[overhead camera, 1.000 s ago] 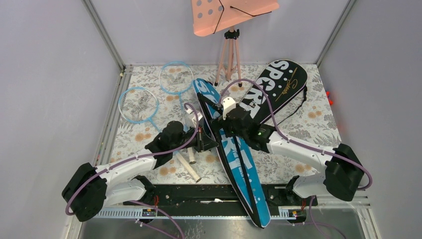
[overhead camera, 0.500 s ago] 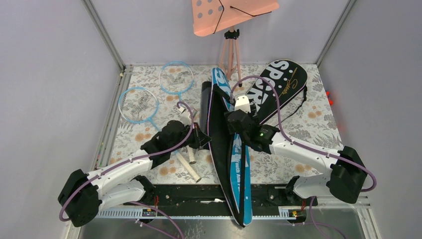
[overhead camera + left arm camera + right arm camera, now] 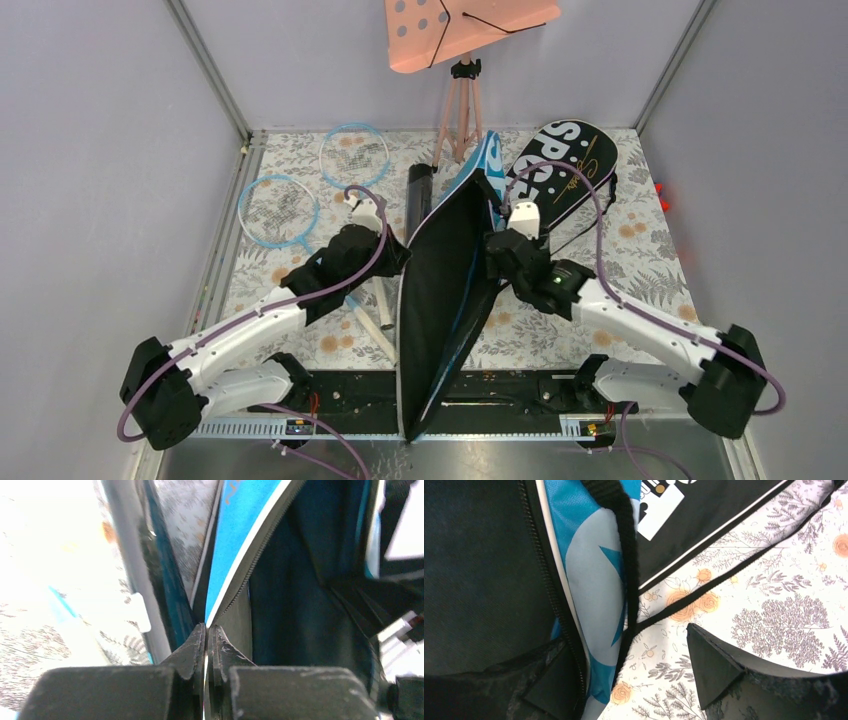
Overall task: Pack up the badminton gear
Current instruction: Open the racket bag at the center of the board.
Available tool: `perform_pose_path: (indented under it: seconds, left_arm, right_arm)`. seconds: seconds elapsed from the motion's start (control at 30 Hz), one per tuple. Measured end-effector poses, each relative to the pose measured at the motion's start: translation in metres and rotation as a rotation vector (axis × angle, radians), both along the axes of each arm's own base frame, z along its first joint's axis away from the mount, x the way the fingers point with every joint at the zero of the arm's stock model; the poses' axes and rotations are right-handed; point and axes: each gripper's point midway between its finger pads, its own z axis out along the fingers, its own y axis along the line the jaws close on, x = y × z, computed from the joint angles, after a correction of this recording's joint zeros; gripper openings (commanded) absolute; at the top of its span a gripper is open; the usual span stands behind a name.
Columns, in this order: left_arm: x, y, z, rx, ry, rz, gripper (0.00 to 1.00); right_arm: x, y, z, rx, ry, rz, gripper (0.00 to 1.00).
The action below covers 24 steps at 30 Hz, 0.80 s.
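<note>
Left wrist view: the left gripper (image 3: 206, 630) is pinched shut on the zipper rim of the blue bag (image 3: 240, 545), which stands open just ahead of it. The right gripper (image 3: 624, 642) gapes with the bag's opposite rim between its jaws, apparently ungripped. If the single pinch slips, the bag's mouth could flop shut. The floral-print table (image 3: 774, 605) sits between plain grey walls (image 3: 100, 150).

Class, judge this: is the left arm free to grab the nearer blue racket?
Probably not: the left gripper is shut on the edge of the blue bag; the racket lies uncovered close by, but it must let go first.
</note>
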Motion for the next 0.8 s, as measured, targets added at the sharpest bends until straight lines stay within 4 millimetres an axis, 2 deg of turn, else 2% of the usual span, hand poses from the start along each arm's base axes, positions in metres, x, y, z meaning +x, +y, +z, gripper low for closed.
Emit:
perform_pose_path:
  seconds: [0.2,0.4,0.5,0.57,0.63,0.67,0.73,0.8]
  left_arm:
    - [0.023,0.014,0.021,0.048,-0.063,0.123,0.00]
    - [0.026,0.017,0.022,0.058,-0.071,0.140,0.00]
    - [0.025,0.016,0.021,0.054,-0.068,0.132,0.00]
    - [0.024,0.013,0.020,0.047,-0.062,0.121,0.00]
    - [0.024,0.010,0.019,0.042,-0.059,0.115,0.00]
    - [0.025,0.009,0.018,0.042,-0.056,0.112,0.01]
    - [0.026,0.006,0.014,0.044,-0.049,0.105,0.15]
    - [0.027,0.004,0.011,0.042,-0.042,0.098,0.34]
  right_arm:
    - [-0.017,-0.024,0.010,0.104,-0.018,-0.023,0.70]
    - [-0.016,-0.029,-0.012,0.096,0.049,-0.049,0.61]
    - [-0.017,-0.020,-0.028,0.097,0.110,-0.030,0.44]
    - [-0.017,-0.011,-0.033,0.130,0.125,-0.005,0.25]
    - [-0.017,-0.003,-0.033,0.160,0.128,0.023,0.01]
    - [-0.015,-0.001,-0.032,0.168,0.124,0.032,0.00]
    - [-0.012,0.004,-0.027,0.191,0.103,0.043,0.00]
    - [-0.011,0.008,-0.018,0.215,0.080,0.070,0.00]
